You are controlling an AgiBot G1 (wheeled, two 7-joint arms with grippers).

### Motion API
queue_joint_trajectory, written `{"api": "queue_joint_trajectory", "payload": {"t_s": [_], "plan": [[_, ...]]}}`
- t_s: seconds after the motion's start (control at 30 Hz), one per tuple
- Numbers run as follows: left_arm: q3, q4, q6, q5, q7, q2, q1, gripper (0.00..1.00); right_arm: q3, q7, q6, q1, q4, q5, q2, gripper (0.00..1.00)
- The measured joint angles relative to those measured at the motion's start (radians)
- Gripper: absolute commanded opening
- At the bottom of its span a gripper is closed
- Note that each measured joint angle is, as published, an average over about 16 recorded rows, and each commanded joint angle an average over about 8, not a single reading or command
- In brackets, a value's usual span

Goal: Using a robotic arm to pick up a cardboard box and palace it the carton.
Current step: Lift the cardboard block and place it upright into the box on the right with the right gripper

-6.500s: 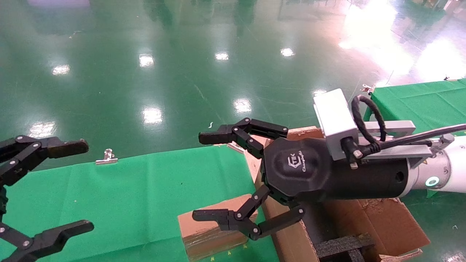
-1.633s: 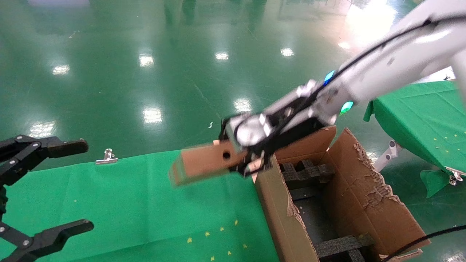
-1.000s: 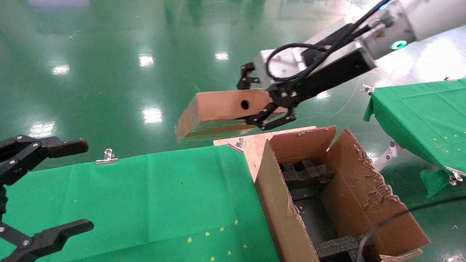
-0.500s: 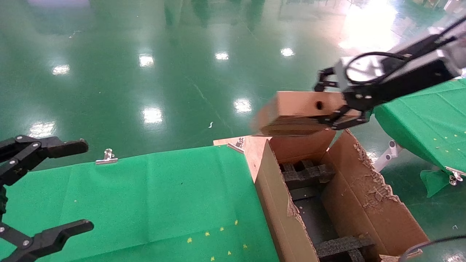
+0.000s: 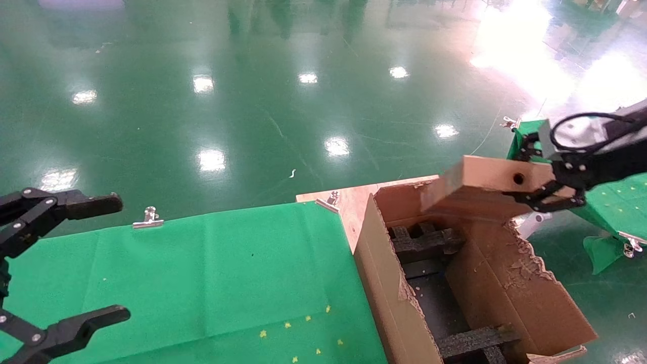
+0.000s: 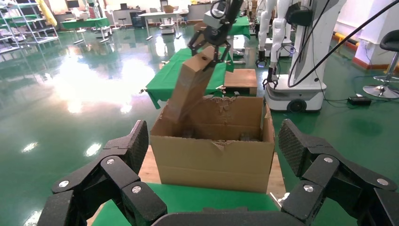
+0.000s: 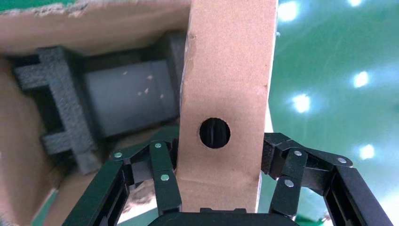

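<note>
Brown cardboard fills the right side of the scene: the cardboard box (image 5: 485, 177), small and closed with a round hole in its side, hangs in the air over the far end of the carton (image 5: 389, 288), its far end tipped down toward the opening; the right gripper (image 5: 548, 174) is clamped on the box's other end, one set of black linked fingers (image 7: 160, 169) pressing each side of it; the carton stands open just right of the green-covered table (image 5: 202, 273), its flaps ragged, with black foam inserts (image 5: 424, 240) showing inside; the left gripper (image 5: 76, 263) hangs over the near left part of the table, well apart from the carton, its jaws spread wide and holding nothing; a silver clip (image 5: 148, 218) sits on the table's far edge.
</note>
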Motion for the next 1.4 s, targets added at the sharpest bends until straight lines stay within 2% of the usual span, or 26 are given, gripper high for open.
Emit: {"api": "queue_joint_trajectory", "payload": {"t_s": [0.3,0.5,0.67,1.13,1.4], "plan": [[0.0,0.0,0.0,0.0,0.0,0.0,0.0,1.0,-0.037,0.018,0.005,0.003,-0.018,0.022,0.029,0.0],[0.0,0.0,0.0,0.0,0.0,0.0,0.0,1.0,-0.037,0.09,0.019,-0.02,-0.033,0.054,0.043,0.0],[0.0,0.0,0.0,0.0,0.0,0.0,0.0,1.0,-0.032,0.207,0.041,-0.052,-0.054,0.09,0.063,0.0],[0.0,0.0,0.0,0.0,0.0,0.0,0.0,1.0,-0.025,0.637,0.122,-0.159,-0.07,0.164,0.153,0.0],[0.0,0.001,0.0,-0.001,0.0,0.0,0.0,1.0,-0.023,0.771,0.157,-0.192,-0.051,0.184,0.191,0.0]]}}
